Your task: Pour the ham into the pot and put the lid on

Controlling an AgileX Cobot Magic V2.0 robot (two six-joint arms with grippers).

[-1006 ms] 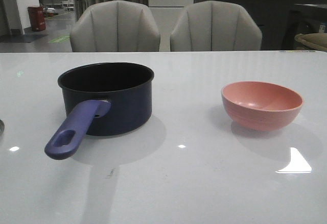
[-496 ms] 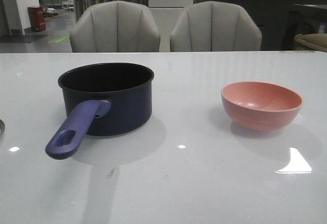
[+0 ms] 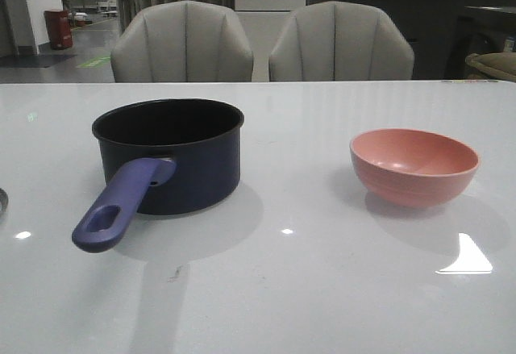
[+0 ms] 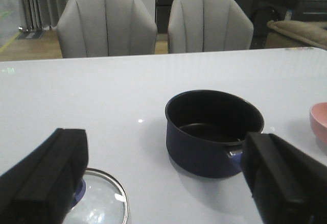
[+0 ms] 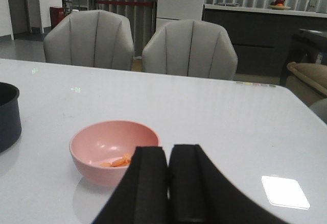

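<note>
Ham [image 5: 118, 161] lies as a few orange slices in the bottom of the pink bowl [image 3: 414, 166], which stands on the white worktop [image 3: 306, 289] well to the right of the pot [image 3: 168, 154]. That pot is upright and empty, its long handle [image 3: 119, 205] angled toward the robot's side. The lid [image 4: 97, 201] rests flat on the worktop to the left of the pot and nearer the robot, only partly in the left wrist view.

Both arms sit back from everything. The left gripper [image 4: 168, 180] has its jaws spread wide and holds nothing; the right gripper [image 5: 167, 180] has its fingers pressed together, also holding nothing.

Risks from here, as I judge them: the right gripper must open before it can take the bowl's rim, and a shallow pinch on that curved wall could let it slip or tip early, spilling slices short of the pot. The handle could be clipped by a low approach.

Two chairs [image 3: 262, 43] stand behind the worktop. Nothing lies between bowl and pot.
</note>
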